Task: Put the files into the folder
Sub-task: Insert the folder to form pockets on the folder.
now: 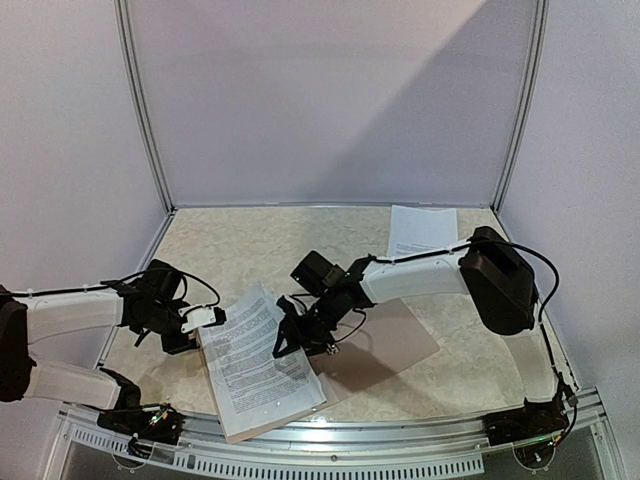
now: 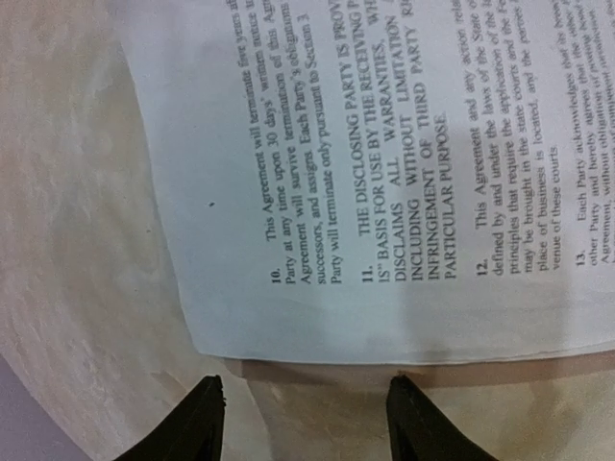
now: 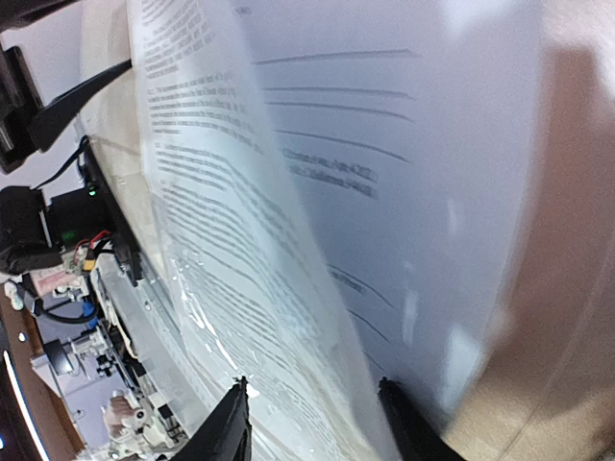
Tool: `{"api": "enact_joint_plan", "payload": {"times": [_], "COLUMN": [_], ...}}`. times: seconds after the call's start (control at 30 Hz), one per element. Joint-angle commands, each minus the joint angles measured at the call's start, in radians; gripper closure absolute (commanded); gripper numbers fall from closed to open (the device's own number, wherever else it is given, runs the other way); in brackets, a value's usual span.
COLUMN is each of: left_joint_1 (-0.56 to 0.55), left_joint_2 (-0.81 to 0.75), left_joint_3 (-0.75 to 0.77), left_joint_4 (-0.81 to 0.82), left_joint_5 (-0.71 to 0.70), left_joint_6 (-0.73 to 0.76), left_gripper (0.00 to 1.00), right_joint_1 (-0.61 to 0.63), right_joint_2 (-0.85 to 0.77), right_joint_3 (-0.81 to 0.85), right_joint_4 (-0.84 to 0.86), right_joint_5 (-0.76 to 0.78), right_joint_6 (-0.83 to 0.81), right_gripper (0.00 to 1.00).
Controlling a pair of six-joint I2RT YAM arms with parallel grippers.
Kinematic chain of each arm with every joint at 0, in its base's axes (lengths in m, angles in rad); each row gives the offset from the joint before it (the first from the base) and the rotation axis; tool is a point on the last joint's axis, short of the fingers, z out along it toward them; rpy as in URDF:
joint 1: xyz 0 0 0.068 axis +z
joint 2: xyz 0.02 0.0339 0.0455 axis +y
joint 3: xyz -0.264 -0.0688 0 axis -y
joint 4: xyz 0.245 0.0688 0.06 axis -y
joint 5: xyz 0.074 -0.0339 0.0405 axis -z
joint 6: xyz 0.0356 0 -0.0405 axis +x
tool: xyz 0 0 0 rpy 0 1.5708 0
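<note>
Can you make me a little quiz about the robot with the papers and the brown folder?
1. True or false: one loose sheet lies by itself at the far right of the table.
2. Pick one. The bare leaf of the open folder is: A) tan-brown, B) green, C) blue.
3. Short answer: which arm's end effector is near the left edge of the printed sheets that lie on the folder?

Key: 1 true. 2 A. 3 the left end effector, with its fingers apart and nothing between them.
</note>
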Motion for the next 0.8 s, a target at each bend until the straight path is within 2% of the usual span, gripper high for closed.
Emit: {"api": "enact_joint_plan", "payload": {"times": [0.0,0.1,0.23,0.3,0.67,0.7,0.77], "left_joint_1": [-0.006,-0.007,-0.007,-0.008,-0.006,-0.005,-0.004], "left_joint_2": [0.015,0.013,0.043,0.056,0.064,0.062,0.056], "left_joint_3": [-0.051,-0.05,-0.053,-0.057,-0.071,-0.071,-0.07], "left_joint_4": [-0.075,-0.068,-0.041,-0.026,-0.012,-0.013,-0.017], "left_joint_5": [-0.079,-0.072,-0.083,-0.091,-0.11,-0.115,-0.124], "left_joint_6": [0.023,0.025,0.023,0.022,0.032,0.032,0.031], "left_gripper": [0.4,0.4,0.4,0.4,0.4,0.4,0.4], "right_joint_1": [-0.005,-0.005,-0.005,-0.006,0.004,0.002,0.0], "right_joint_2": [-0.049,-0.047,-0.017,-0.009,0.014,0.014,0.005], "right_joint_3": [-0.012,-0.029,-0.027,-0.027,-0.05,-0.043,-0.025], "right_joint_4": [-0.136,-0.099,-0.073,-0.06,0.031,0.017,-0.027], "right_joint_5": [0.066,0.047,0.016,0.012,-0.043,-0.039,0.001], "right_joint_6": [-0.111,-0.097,-0.09,-0.089,-0.03,-0.031,-0.05], "right_gripper": [0.63,0.78,0.95,1.0,1.0,0.99,0.89]}}
